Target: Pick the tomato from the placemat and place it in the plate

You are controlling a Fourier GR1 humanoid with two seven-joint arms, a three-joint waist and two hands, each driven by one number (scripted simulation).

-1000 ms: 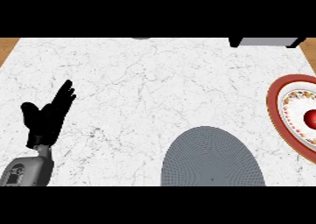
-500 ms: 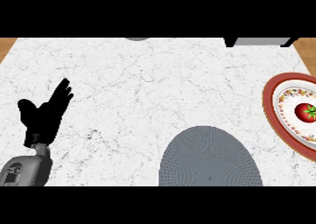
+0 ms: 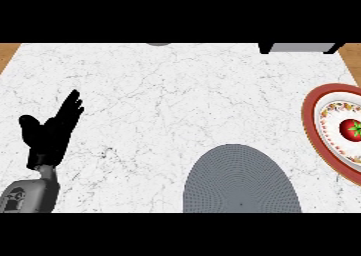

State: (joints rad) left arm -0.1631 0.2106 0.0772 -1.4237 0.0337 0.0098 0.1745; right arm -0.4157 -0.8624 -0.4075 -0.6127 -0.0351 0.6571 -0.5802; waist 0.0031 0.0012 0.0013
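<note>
At nine o'clock you had the left hand point(image 3: 51, 131) resting above the counter point(image 3: 175, 95), fingers straight and close together, thumb out, holding nothing. Your right hand did not show at all, so you could not tell its state.

At six o'clock lay the grey placemat point(image 3: 240, 180), with nothing on it. At three o'clock the tomato point(image 3: 353, 129) sat in the well of the plate point(image 3: 313, 106), green stem up, well apart from the placemat.

Judged from that, the placing looked done, and what remained to you was only a clean finish. You did well to keep the left hand parked where it was, far from the plate, so nothing could nudge the rim. If you brought the right arm back into view, the safest path was high over the plate, not low across it, since a round tomato rolls at a touch.

Counted, you had one hand in view, one placemat, one tomato and one plate. At twelve o'clock one rounded grey object and, nearer one o'clock, one dark-edged grey box were cut off by the counter's far edge.
</note>
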